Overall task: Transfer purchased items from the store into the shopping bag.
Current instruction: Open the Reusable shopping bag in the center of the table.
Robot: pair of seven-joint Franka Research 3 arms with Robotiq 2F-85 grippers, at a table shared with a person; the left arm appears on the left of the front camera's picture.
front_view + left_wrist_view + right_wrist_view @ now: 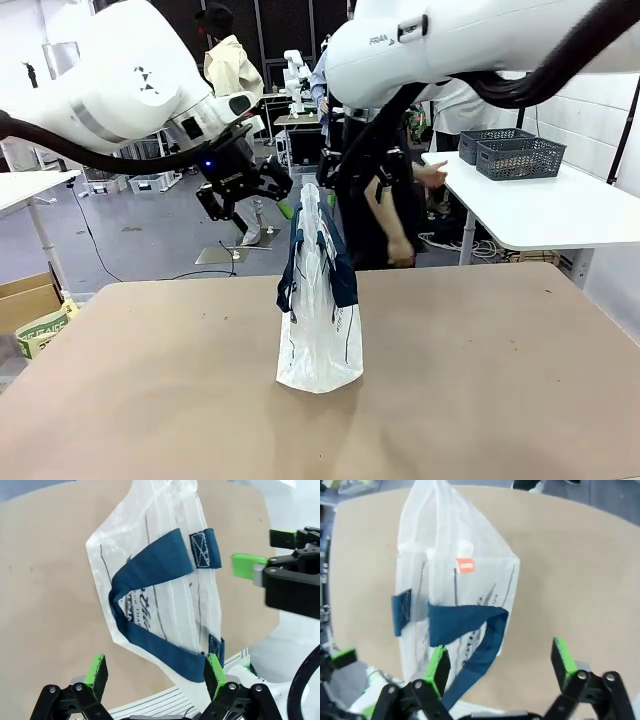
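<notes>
Near the middle of the one brown table (480, 380) stands a single shopping bag (318, 330), upright, made of translucent whitish plastic with navy lettering, two drooping navy strap handles (342, 270) and one small orange tag (465, 565). Farther back, on a white side table (560, 215), two grey lattice baskets (520, 157) sit side by side. Two grippers hang over the bag's top, the left gripper (155, 672) and the right gripper (500, 655), each with green-padded fingers spread wide and gripping nothing.
</notes>
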